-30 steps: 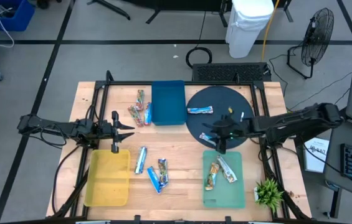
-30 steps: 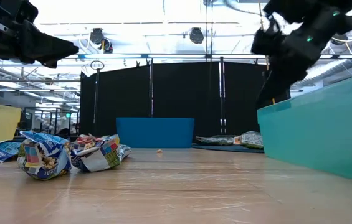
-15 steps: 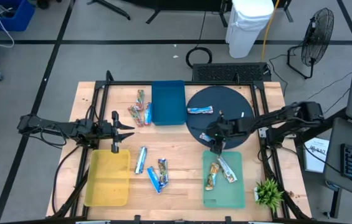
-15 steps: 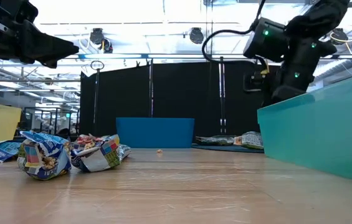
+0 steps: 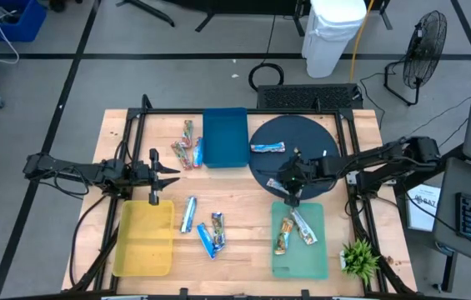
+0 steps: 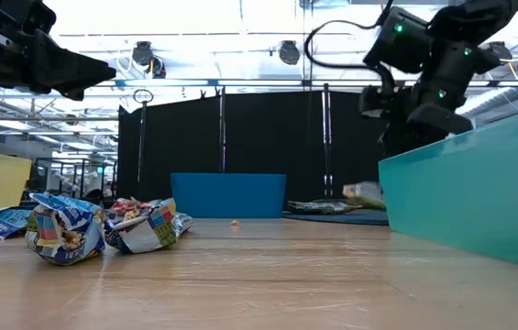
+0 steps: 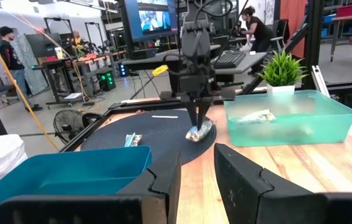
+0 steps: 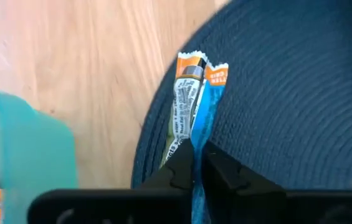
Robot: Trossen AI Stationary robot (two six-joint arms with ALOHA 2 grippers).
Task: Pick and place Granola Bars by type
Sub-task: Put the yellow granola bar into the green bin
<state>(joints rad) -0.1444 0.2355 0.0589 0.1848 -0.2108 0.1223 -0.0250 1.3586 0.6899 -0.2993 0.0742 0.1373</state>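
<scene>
1. Your right pincer (image 8: 194, 158) is pinched tight on one granola bar (image 8: 191, 102). The bar sticks straight out past the tips, long way forward.
2. It hangs over the near edge of the round dark mat (image 5: 293, 154). The green tray (image 5: 299, 242) lies just beside it, towards you, with two bars (image 5: 293, 227) already inside.
3. So the next move looks short: carry the bar a little way towards the green tray. The right arm is much nearer than the left.
4. Your left pincer (image 5: 167, 172) waits with its tips spread apart, over the surface (image 5: 243, 242) above the yellow tray (image 5: 144, 239).
5. More bars (image 5: 203, 227) lie loose between the trays, and some (image 5: 187, 147) beside the blue tray (image 5: 225, 137).
</scene>
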